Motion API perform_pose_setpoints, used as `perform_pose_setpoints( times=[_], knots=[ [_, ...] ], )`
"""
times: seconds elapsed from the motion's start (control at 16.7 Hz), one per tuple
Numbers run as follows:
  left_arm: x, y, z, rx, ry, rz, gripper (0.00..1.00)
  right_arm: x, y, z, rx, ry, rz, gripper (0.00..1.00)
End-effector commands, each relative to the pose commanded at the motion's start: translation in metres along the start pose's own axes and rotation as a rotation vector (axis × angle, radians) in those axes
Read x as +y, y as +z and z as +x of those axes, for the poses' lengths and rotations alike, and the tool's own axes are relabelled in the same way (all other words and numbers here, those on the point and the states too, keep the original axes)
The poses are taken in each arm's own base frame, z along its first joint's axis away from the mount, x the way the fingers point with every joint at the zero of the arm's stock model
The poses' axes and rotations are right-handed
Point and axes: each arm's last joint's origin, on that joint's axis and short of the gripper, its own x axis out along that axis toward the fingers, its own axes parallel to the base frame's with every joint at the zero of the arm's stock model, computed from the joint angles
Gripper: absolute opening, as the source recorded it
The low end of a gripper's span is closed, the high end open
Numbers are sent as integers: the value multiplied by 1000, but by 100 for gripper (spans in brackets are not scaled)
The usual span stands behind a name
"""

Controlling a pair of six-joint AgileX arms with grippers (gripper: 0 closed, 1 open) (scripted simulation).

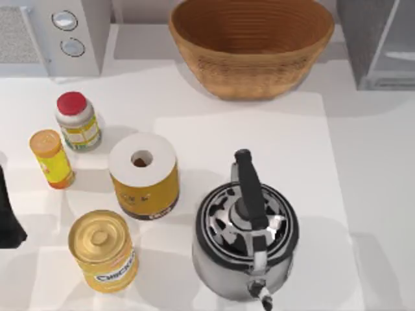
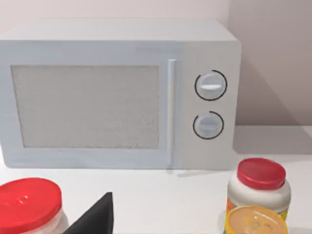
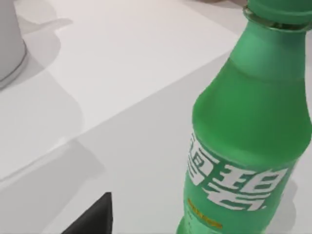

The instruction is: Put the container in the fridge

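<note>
The fridge (image 1: 379, 42), dark grey with a paler slanted panel, stands at the table's far right corner. Several containers stand on the left half: a red-lidded jar (image 1: 76, 121), a slim orange bottle (image 1: 52, 159), a yellow canister with a white top (image 1: 144, 175) and a gold tin (image 1: 104, 251). Which one the task means I cannot tell. My left gripper (image 1: 8, 217) is a dark shape at the left edge, beside the orange bottle and apart from it. A green soda bottle (image 3: 248, 131) stands upright close to my right gripper (image 3: 92, 217).
A steel kettle (image 1: 246, 236) with a black handle stands front centre. A wicker basket (image 1: 251, 42) sits at the back middle. The light grey microwave (image 2: 117, 92) with two dials occupies the far left corner. Another red-lidded jar (image 2: 27, 207) is near the left gripper.
</note>
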Motion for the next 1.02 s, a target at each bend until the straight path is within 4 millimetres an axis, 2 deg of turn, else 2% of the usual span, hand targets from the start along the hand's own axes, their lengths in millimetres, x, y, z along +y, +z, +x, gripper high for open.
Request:
perform_pose_setpoints(
  times=[0.18,0.6,1.02],
  knots=[
    [0,0,0,0,0,0,100,0,-9,0,-12,5,34,100],
    [0,0,0,0,0,0,100,0,-8,2,-11,7,33,100],
    [0,0,0,0,0,0,100,-4,-8,21,-13,5,33,100]
  ],
)
